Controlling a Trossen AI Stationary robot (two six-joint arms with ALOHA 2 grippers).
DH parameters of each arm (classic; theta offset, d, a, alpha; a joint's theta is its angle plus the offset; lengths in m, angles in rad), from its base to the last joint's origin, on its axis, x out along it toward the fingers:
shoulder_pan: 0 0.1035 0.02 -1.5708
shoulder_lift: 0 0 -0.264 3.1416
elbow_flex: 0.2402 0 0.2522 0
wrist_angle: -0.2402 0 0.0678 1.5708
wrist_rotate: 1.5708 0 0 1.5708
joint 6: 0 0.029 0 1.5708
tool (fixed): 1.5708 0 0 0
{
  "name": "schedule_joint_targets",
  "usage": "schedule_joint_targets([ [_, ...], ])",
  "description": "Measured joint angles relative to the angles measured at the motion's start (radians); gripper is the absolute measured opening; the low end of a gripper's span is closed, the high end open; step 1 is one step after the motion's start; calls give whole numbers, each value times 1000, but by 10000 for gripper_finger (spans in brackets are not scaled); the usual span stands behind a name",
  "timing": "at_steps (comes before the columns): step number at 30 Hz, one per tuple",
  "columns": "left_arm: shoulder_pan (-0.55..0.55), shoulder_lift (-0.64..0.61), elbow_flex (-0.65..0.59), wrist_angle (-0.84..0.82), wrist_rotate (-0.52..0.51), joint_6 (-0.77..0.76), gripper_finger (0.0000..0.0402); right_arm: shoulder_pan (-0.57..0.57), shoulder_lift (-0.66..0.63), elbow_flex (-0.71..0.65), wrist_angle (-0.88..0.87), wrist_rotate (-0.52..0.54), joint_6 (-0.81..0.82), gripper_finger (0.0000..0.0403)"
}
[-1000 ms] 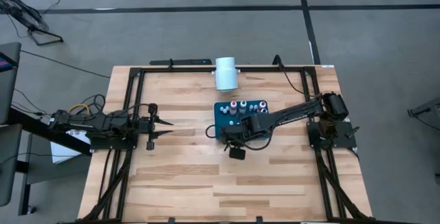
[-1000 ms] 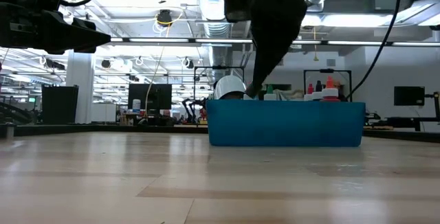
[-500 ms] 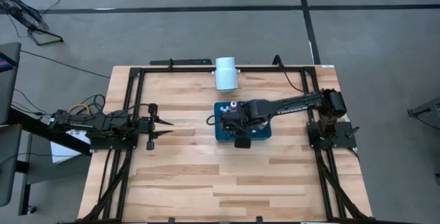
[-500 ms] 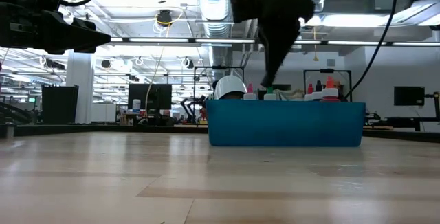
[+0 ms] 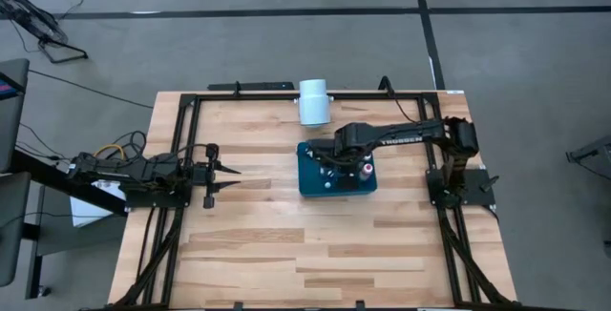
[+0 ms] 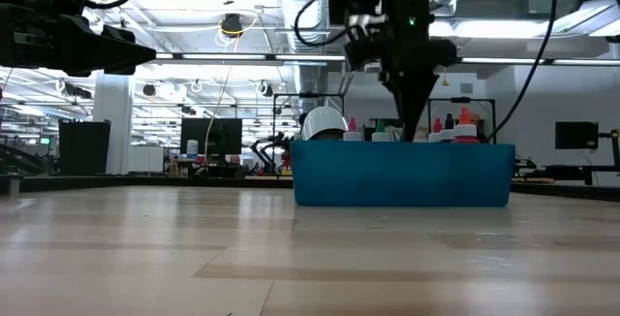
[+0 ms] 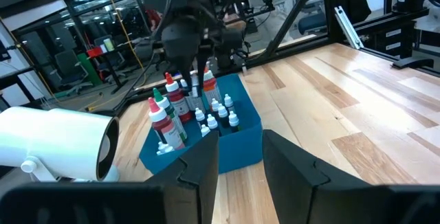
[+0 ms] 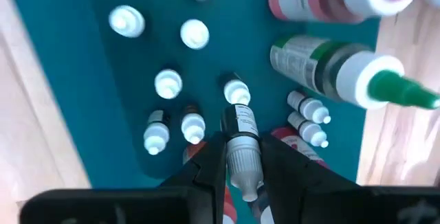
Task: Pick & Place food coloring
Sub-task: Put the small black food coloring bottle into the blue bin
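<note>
A flat dark teal tray (image 5: 315, 185) lies mid-table. Several tiny white-capped food coloring bottles (image 8: 168, 83) stand in it, next to larger red and green bottles (image 8: 323, 59). My right gripper (image 5: 336, 161) points down over the tray and is shut on one tiny bottle (image 8: 238, 122). In the low view it dips behind the tray's wall (image 6: 402, 175). My left gripper (image 5: 227, 173) waits open and empty over the table's left side, aimed at the tray (image 7: 237, 148). My right gripper pinches the tiny bottle's pale cap end (image 8: 244, 161) between its two fingers, from above, pointing down. The bottle is upright, with its dark labelled body below the fingers among the other bottles. I cannot tell whether its base rests on the tray floor.
A large white cylinder (image 5: 313, 101) lies on its side at the table's far edge, just beyond the tray; it also shows in the left wrist view (image 7: 55, 141). Black frame rails (image 5: 181, 139) run along the table's sides. Bare wood lies between the tray and the near edge.
My right gripper has swung from the tray's near-left corner toward the far edge and then right, to stand over the middle of the tray among the bottles.
</note>
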Motion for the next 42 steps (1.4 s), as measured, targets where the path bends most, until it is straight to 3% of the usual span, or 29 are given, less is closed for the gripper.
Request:
schedule_joint_targets([
  [21,0,0,0,0,0,0,105,-80,0,-167,89,-29,-70,69],
  [32,0,0,0,0,0,0,105,-78,101,-128,132,-29,-130,69],
  [42,0,0,0,0,0,0,105,-82,113,-78,55,-26,-130,69],
])
